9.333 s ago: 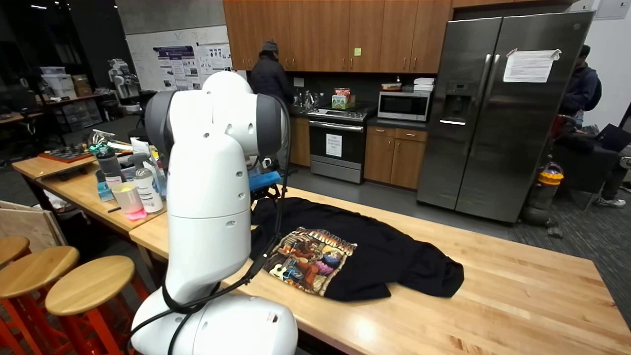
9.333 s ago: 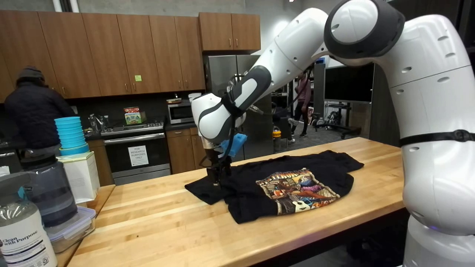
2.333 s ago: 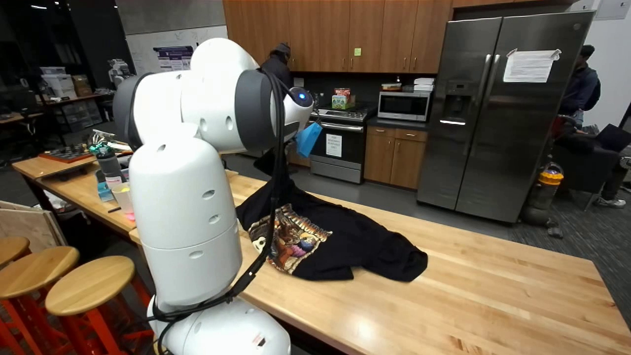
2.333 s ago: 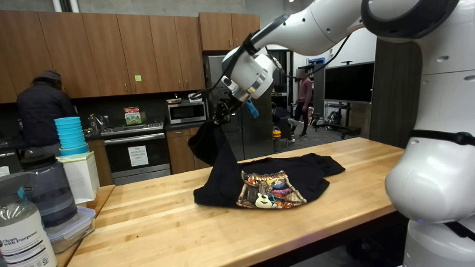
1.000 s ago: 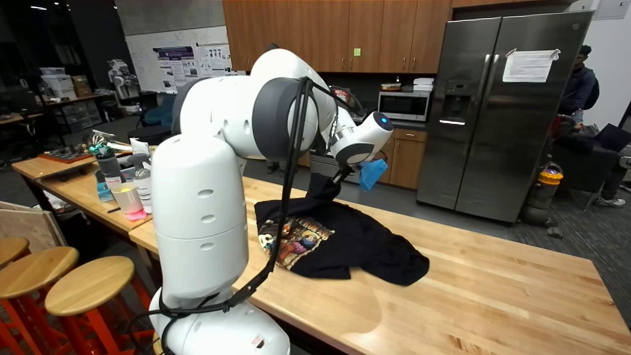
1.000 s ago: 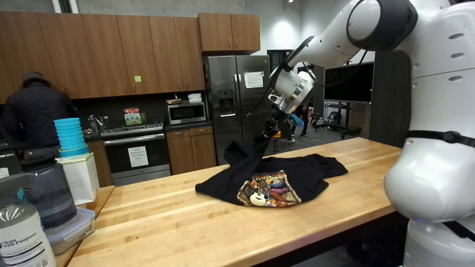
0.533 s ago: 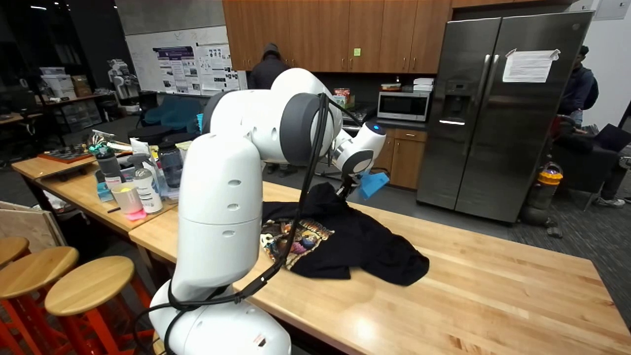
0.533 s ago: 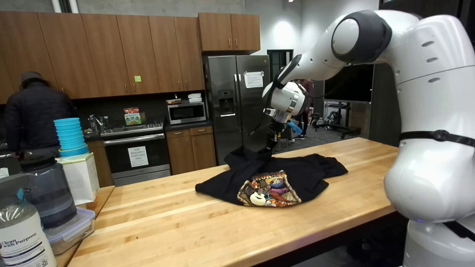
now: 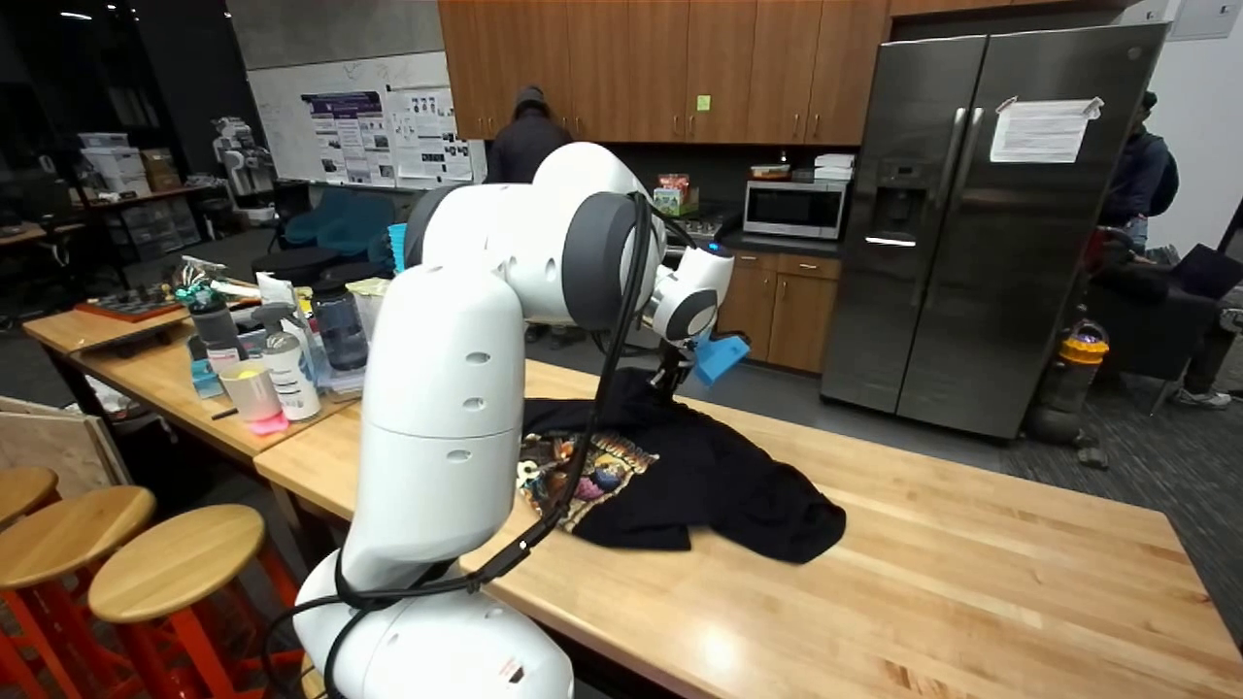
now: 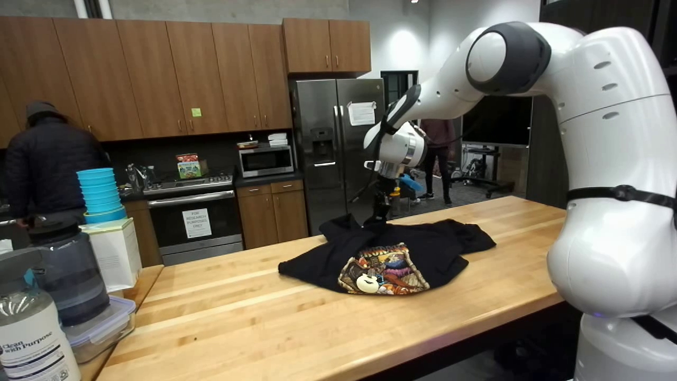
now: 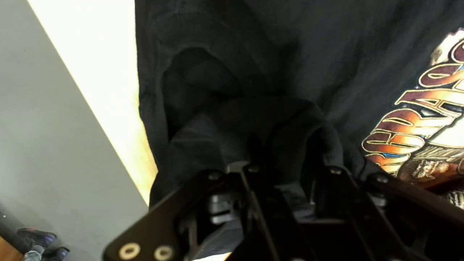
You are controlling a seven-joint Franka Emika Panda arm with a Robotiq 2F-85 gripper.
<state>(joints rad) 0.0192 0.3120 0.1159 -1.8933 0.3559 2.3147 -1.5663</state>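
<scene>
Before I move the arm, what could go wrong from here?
Two things, I'd say. Cloth of the black shirt is bunched around the parted jaws, so lifting away might snag it and shift the folds. The shirt also lies close to the kitchen-side edge of the table, as the wrist view shows, so a tug that way could slide fabric over.

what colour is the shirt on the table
The shirt is black with a multicoloured print; an exterior view shows it best.
</scene>
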